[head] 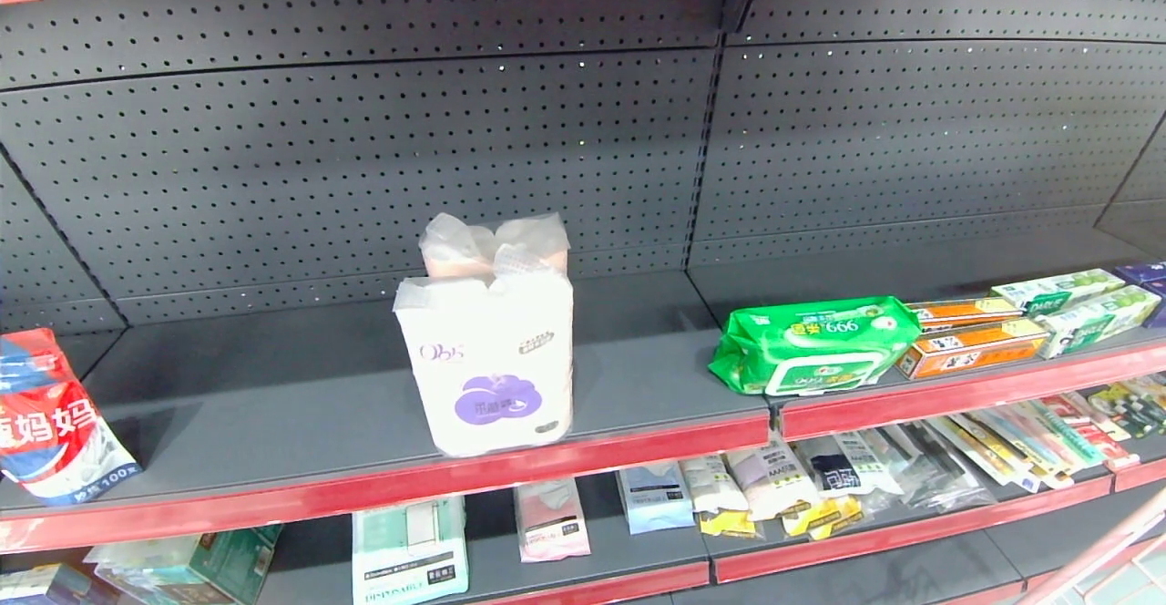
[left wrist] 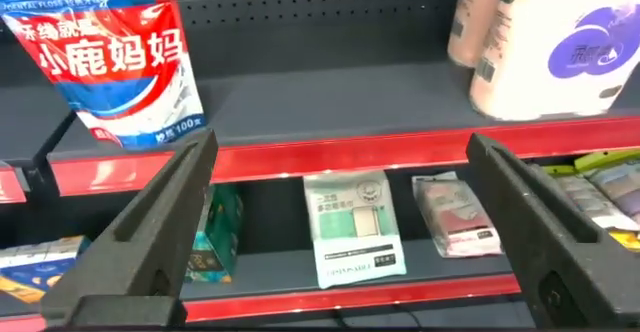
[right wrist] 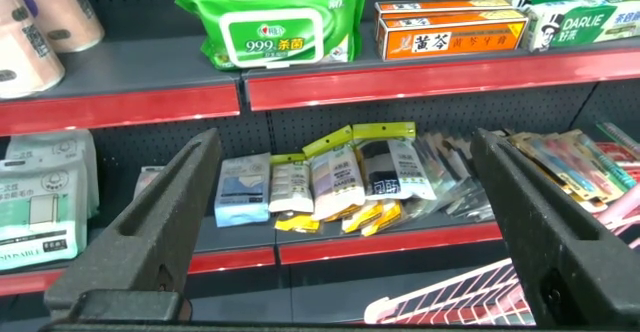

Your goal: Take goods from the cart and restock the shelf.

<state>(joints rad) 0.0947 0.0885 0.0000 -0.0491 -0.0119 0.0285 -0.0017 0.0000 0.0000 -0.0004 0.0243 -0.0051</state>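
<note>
A white pack of toilet rolls stands upright near the front edge of the middle shelf; the left wrist view has it as the toilet roll pack. My left gripper is open and holds nothing, facing the shelf's red front strip. A green pack of wipes lies on the neighbouring shelf section, also seen as the wipes pack. In front of the lower shelf my right gripper stands open, nothing between its fingers. A white wire cart rim lies below it.
A red and blue bag stands at the shelf's left end. Toothpaste boxes lie right of the wipes. The lower shelf holds several small packets and a pale green pack. A black pegboard wall backs the shelf.
</note>
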